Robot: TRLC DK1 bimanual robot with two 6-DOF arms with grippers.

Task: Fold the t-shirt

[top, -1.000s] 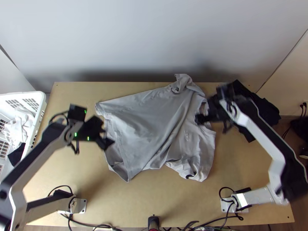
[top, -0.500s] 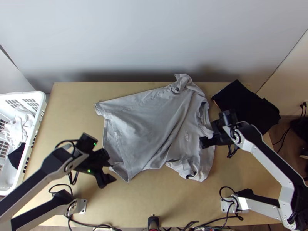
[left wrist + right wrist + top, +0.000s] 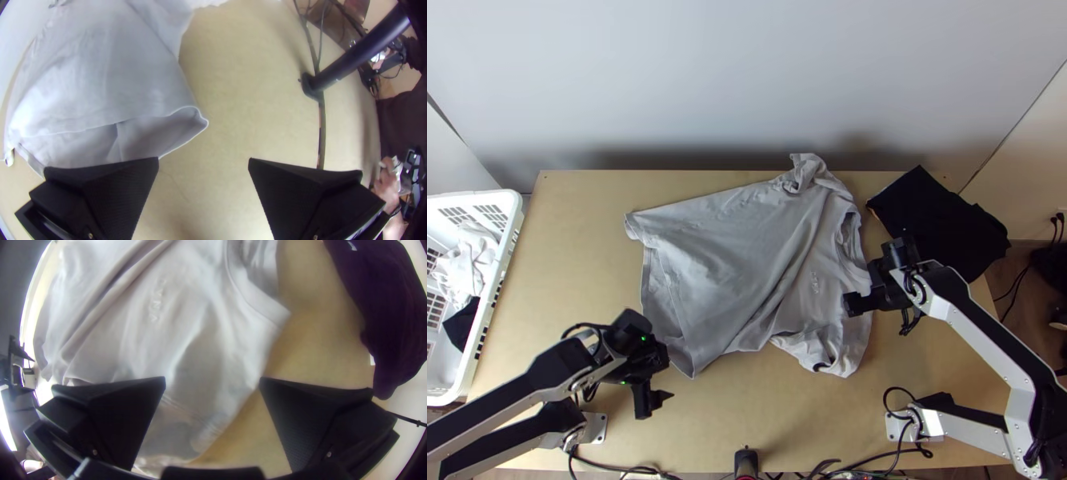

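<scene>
Lying rumpled, light-grey fabric t-shirt [image 3: 727, 260] is judged soft, floppy, best pinched at hem corner [image 3: 692, 365]; both jaws spread wide, empty.

Soft, fairly even light covers the tabletop [image 3: 571, 248], with a dim shadow band along the foot of the wall [image 3: 747, 80] and gentle shading in the t-shirt's [image 3: 731, 248] folds. Both wrist views bend straight edges and darken at the corners; a glaring strip [image 3: 7, 422] in the right one may be a lamp.

A rumpled gray T-shirt [image 3: 723, 256] lies across a wooden tabletop [image 3: 575, 248]. Black cloth [image 3: 947, 224] rests near it, at the right edge.
</scene>
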